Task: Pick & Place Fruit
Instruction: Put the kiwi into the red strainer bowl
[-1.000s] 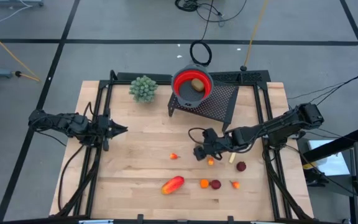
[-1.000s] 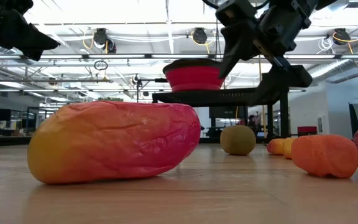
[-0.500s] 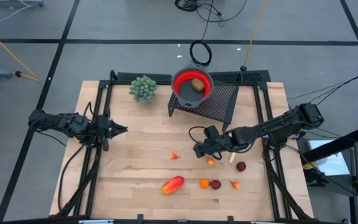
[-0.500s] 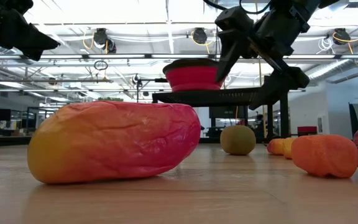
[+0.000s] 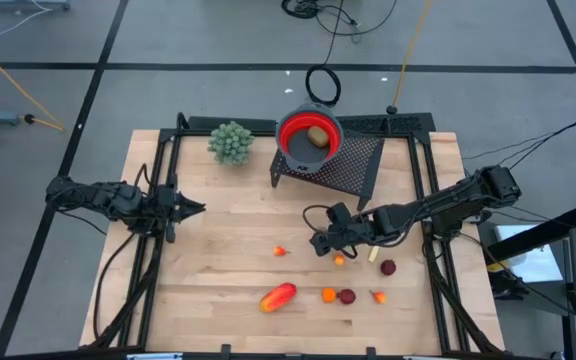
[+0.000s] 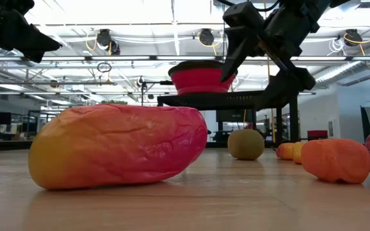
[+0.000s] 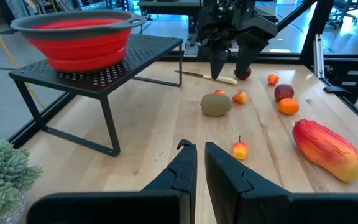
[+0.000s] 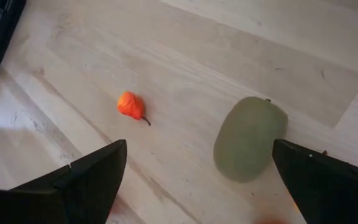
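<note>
Hovering open, right gripper straddles olive-brown oval.

Your light wooden table and its load.
Black mesh stand and green plant ball sit along the far edge; toy fruit scatters toward the near-right corner.

**A robotics lab in an open industrial hall**

A pale wooden counter in a black metal frame stands on grey floor marked with dark tape lines. Loose cables trail across the floor at the frame's top. Behind, the low view shows exposed ceiling trusses, strip lights and distant workstations.
</note>
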